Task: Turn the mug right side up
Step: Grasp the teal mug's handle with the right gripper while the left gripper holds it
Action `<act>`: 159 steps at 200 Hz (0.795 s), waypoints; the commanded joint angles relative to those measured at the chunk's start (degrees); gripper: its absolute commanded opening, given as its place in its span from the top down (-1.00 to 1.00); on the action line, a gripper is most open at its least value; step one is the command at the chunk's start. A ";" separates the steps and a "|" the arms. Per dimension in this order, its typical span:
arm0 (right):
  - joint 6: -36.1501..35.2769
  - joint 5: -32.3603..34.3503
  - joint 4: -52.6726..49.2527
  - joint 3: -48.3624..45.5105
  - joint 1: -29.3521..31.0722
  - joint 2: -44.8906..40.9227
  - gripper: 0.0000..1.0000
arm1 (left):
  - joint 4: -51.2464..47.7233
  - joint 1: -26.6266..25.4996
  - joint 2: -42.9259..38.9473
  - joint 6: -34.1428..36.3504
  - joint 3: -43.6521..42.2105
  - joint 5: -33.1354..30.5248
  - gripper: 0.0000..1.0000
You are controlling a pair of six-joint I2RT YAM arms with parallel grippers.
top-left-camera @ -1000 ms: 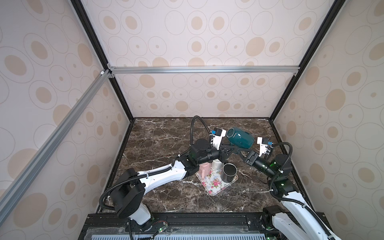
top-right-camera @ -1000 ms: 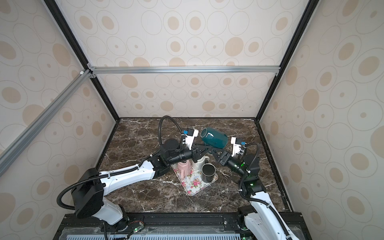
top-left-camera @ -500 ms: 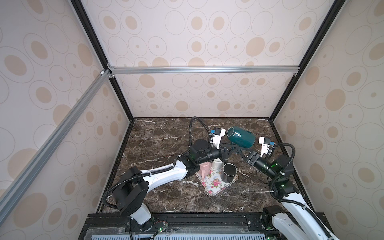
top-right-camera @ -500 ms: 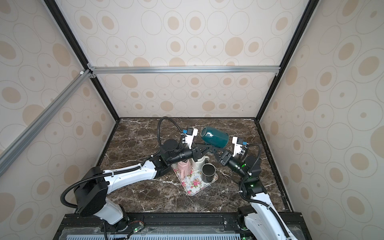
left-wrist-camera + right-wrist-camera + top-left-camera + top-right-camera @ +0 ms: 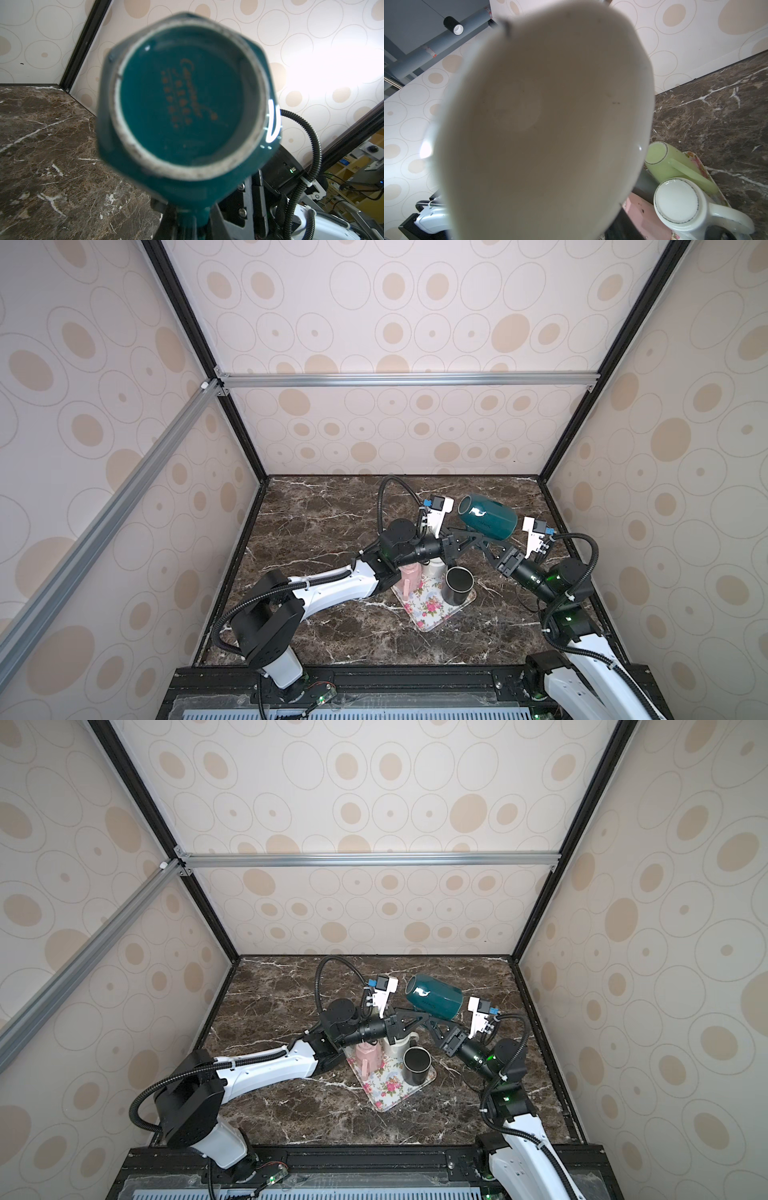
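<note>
A teal mug hangs on its side in the air over the back of the tray. In the left wrist view its base faces the camera, with the handle pointing down. My left gripper is shut on that handle. From the right, my right gripper reaches under the mug's mouth end, close to the left fingers. The mug's pale inside fills the right wrist view and hides the right jaws.
A floral tray lies on the marble table below the mug. On it stand an upside-down pink mug, an upside-down white mug, an overturned pale green mug and an upright dark cup. Patterned walls enclose the table.
The mug and both grippers have drifted slightly to the right. The left grip on the handle is unchanged.
</note>
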 commanded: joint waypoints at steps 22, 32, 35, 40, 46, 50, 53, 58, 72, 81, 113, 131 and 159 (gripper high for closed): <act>-1.02 -1.47 4.67 -0.44 0.29 -0.94 0.38 | 4.18 0.13 0.35 -1.40 0.53 1.28 1.00; -1.21 -1.48 4.69 -0.49 0.29 -1.04 0.43 | 4.12 0.19 0.35 -1.44 0.44 1.23 1.00; -1.24 -1.40 4.68 -0.44 0.29 -1.05 0.44 | 4.04 0.18 0.35 -1.42 0.44 1.22 1.00; -1.31 -1.38 4.57 -0.47 0.31 -1.05 0.46 | 3.87 0.13 0.35 -1.36 0.44 1.23 1.00; -1.39 -1.39 4.44 -0.43 0.29 -1.05 0.47 | 3.71 0.16 0.35 -1.23 0.44 1.14 1.00; -1.44 -1.39 4.35 -0.48 0.29 -1.09 0.49 | 3.62 0.13 0.43 -1.22 0.48 1.14 1.00; -1.47 -1.39 4.34 -0.48 0.29 -1.09 0.50 | 3.52 0.15 0.44 -1.17 0.52 1.14 1.00; -1.56 -1.47 4.34 -0.49 0.30 -1.20 0.50 | 3.27 0.16 0.48 -1.07 0.59 1.14 1.00; -1.86 -1.23 3.81 -0.45 0.33 -1.55 0.52 | 2.81 0.17 0.52 -0.94 0.70 1.14 1.00; -2.23 -1.01 3.46 -0.49 0.30 -1.95 0.52 | 2.89 0.14 0.61 -1.04 0.57 1.29 1.00; -2.24 -1.74 4.29 -1.00 0.29 -3.43 0.61 | 3.15 0.15 0.53 -1.26 -0.47 1.84 1.00; -2.35 -1.81 3.94 -0.96 0.29 -3.87 0.74 | 2.48 0.15 0.53 -1.04 -0.61 1.76 1.00; -1.56 -2.84 5.81 -1.13 0.29 -3.73 0.72 | -0.15 0.22 0.36 0.01 -0.27 0.85 1.00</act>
